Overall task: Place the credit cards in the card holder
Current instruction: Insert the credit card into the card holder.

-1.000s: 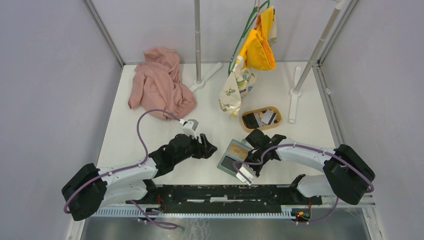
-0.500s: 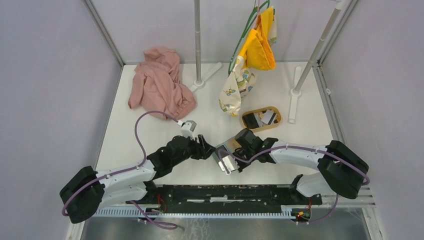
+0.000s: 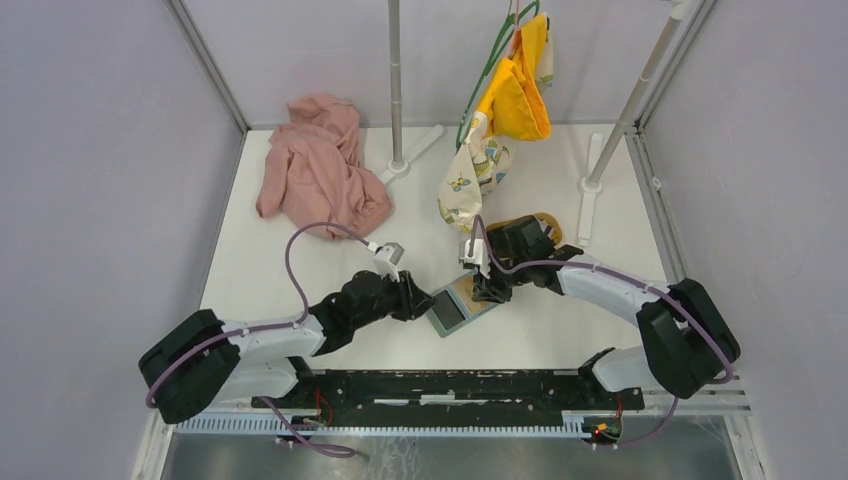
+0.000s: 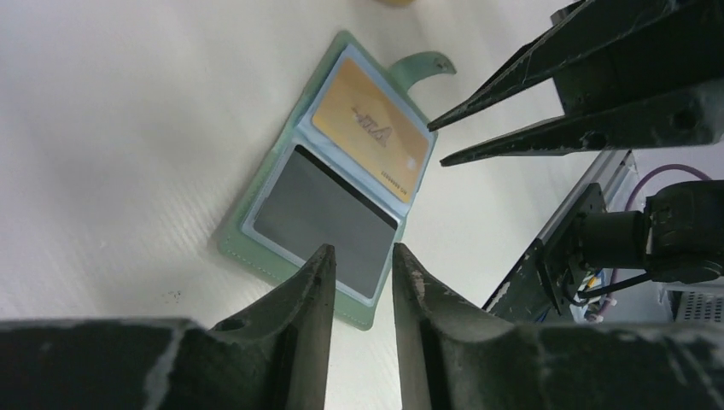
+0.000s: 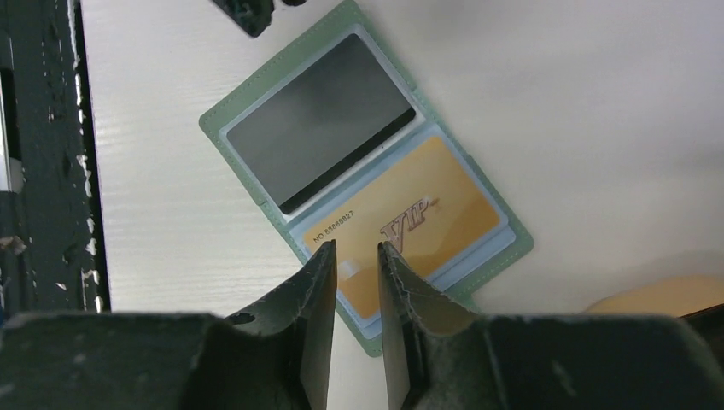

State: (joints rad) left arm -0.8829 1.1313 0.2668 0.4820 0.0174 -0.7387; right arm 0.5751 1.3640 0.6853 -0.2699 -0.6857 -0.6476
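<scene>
From above, the right arm hides most of the wooden tray (image 3: 546, 220) at middle right. The open card holder (image 3: 458, 305) lies flat on the white table (image 3: 560, 335) at centre, between the left gripper (image 3: 420, 298) and the right gripper (image 3: 487, 287), with bare table below it. In the left wrist view, the left gripper (image 4: 363, 254) has its fingers narrowly parted and empty at the holder's lower edge, where a dark card (image 4: 324, 218) and a gold card (image 4: 371, 128) sit in pockets. The right wrist view shows the right gripper (image 5: 356, 248) likewise slightly parted and holding nothing over the gold card, its lower corner hidden.
</scene>
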